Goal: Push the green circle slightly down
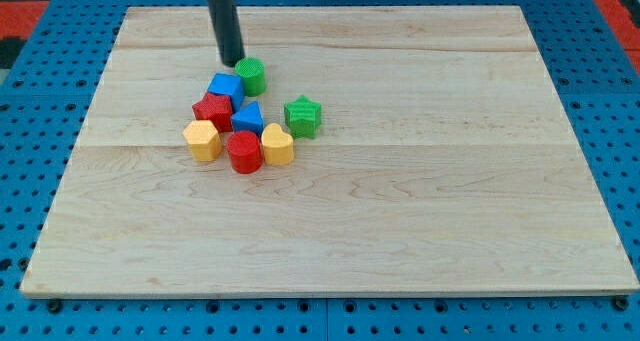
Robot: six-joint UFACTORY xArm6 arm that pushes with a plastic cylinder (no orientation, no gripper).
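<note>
Blue pegboard (40, 101) surrounded the counter (420, 211), a pale wooden board of glued planks that filled most of the view. A red strip (25, 11) showed beyond the pegboard at the view's top left corner.

All blocks sat in one cluster in the counter's left half, nearer its top edge than its bottom edge.

1. The green circle (251, 75) stood at the top of the cluster, closest to the counter's top edge.
2. A blue cube (225, 87) lay just beside the green circle, toward the left edge, apparently touching it.
3. A red star (212, 110) lay below the blue cube, touching it.
4. A blue triangle sat in the middle of the cluster.
5. A green star (302, 116) stood apart from the rest, on the side toward the right edge.
6. A yellow hexagon (202, 140) marked the cluster's corner nearest the left edge.
7. A red cylinder (244, 152) was the block nearest the bottom edge.
8. A yellow heart (277, 144) touched the red cylinder on the side toward the right edge.

The rod came down from the view's top. My tip (232, 62) rested on the counter just above and left of the green circle, very close to it; contact could not be confirmed. It also stood just above the blue cube.

The arm carried no jaws, so no open or closed state applied.
</note>
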